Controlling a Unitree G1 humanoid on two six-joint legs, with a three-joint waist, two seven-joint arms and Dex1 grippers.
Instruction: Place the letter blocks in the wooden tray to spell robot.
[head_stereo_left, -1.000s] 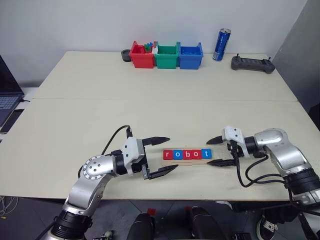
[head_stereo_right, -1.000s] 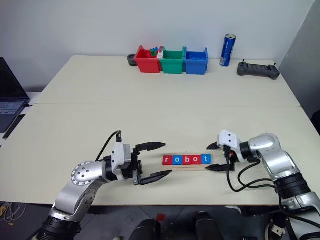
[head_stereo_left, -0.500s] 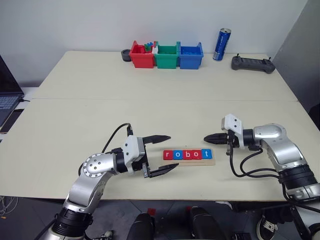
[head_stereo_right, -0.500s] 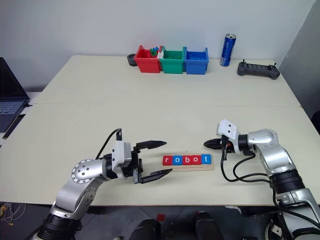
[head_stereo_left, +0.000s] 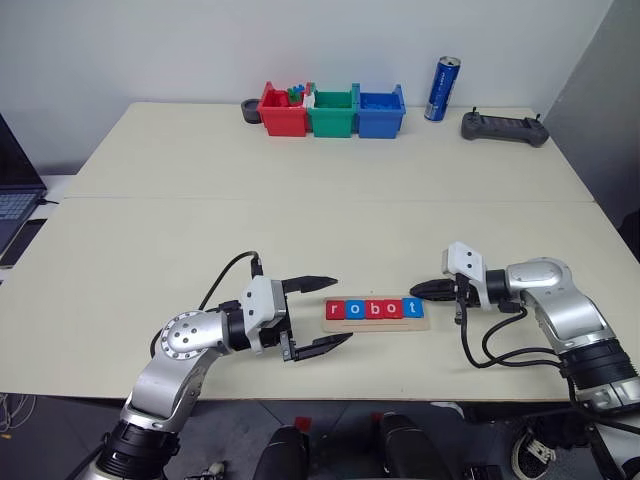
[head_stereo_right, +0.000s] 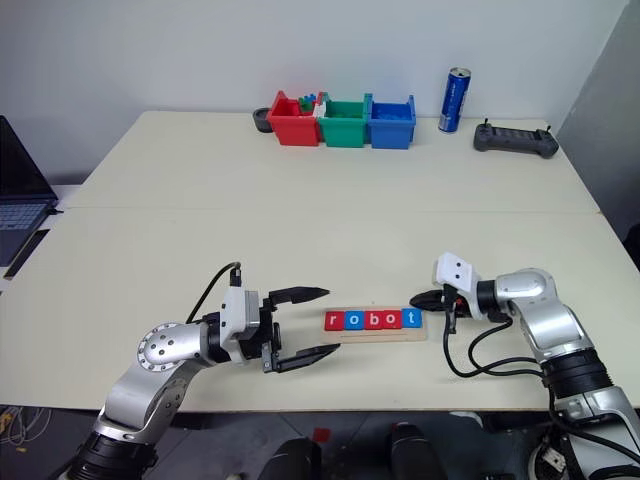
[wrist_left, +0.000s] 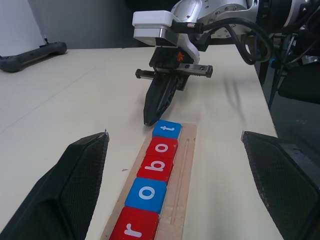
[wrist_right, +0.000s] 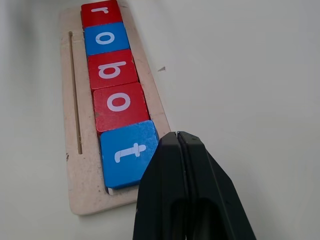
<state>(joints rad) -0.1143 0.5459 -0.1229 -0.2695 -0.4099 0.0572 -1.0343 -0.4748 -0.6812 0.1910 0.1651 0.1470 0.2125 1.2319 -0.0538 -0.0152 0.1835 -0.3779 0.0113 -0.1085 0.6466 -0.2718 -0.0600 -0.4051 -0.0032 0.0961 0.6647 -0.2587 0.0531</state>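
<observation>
The wooden tray (head_stereo_left: 377, 322) lies near the table's front edge, between my two grippers. Five letter blocks (head_stereo_left: 374, 309) sit in it in a row and read r, o, b, o, t: red r (wrist_right: 101, 12), blue o (wrist_right: 105, 38), red b (wrist_right: 112, 69), red o (wrist_right: 120, 102), blue t (wrist_right: 129, 151). My left gripper (head_stereo_left: 343, 308) is open at the tray's r end, its fingers (wrist_left: 75, 180) spread wide with nothing between them. My right gripper (head_stereo_left: 418, 290) is shut and empty, its tip close to the far edge of the t block.
Red (head_stereo_left: 284, 112), green (head_stereo_left: 333, 113) and blue (head_stereo_left: 381, 113) bins stand at the table's far edge, with a blue can (head_stereo_left: 443, 88) and a black controller (head_stereo_left: 505, 127) to their right. A laptop (head_stereo_left: 12, 190) sits off the left side.
My right gripper was open around the tray's t end; it has shut with nothing in it and now points at the t block. The left gripper has stayed put.
</observation>
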